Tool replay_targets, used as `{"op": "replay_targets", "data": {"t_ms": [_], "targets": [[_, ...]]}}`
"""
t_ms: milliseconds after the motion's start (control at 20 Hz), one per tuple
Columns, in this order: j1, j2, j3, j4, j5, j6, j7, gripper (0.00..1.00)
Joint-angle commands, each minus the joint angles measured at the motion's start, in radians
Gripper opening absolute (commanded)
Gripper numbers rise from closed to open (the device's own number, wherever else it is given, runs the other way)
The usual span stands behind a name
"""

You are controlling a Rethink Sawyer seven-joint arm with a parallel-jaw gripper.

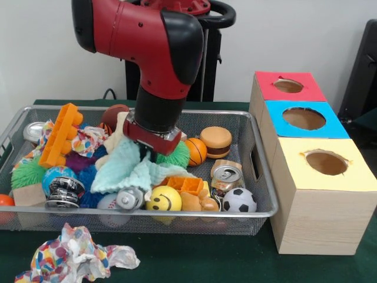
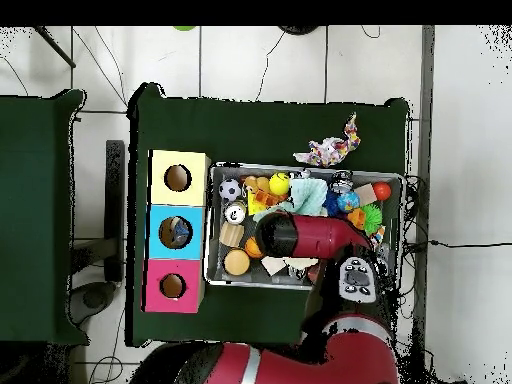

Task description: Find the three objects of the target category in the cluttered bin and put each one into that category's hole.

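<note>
The wire mesh bin (image 1: 154, 213) stands on the green table, full of toys; it also shows in the overhead view (image 2: 209, 228). My gripper (image 1: 147, 157) is down inside the bin near its middle, pressed into a mint green cloth (image 1: 125, 168). In the overhead view the red arm (image 2: 300, 236) hides it. No clear, blue-tinted plastic piece shows plainly; any are hidden under the clutter. The red-topped box stands farthest from the camera in the row, with its round hole (image 1: 288, 86) empty; in the overhead view the hole (image 2: 172, 286) is nearest the robot's base.
Blue-topped box (image 1: 304, 118) and yellow-topped box (image 1: 326, 163) stand beside the bin. A wad of dotted paper (image 1: 75, 257) lies on the table outside the bin. In the bin: drink cans (image 1: 226, 177), smiley ball (image 1: 164, 199), soccer ball (image 1: 240, 201), orange brick (image 1: 60, 135), toy burger (image 1: 215, 141).
</note>
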Motion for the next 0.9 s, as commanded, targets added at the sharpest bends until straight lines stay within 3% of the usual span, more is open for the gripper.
{"op": "replay_targets", "data": {"t_ms": [50,200,550,900], "targets": [[-0.112,-0.159,0.126,0.131,0.055,0.031,0.038,0.00],[-0.215,-0.234,0.243,0.198,0.100,0.022,0.010,0.00],[-0.258,-0.275,0.263,0.124,0.073,0.124,-0.068,0.00],[-0.286,-0.223,0.259,0.021,0.001,0.124,-0.116,0.00]]}}
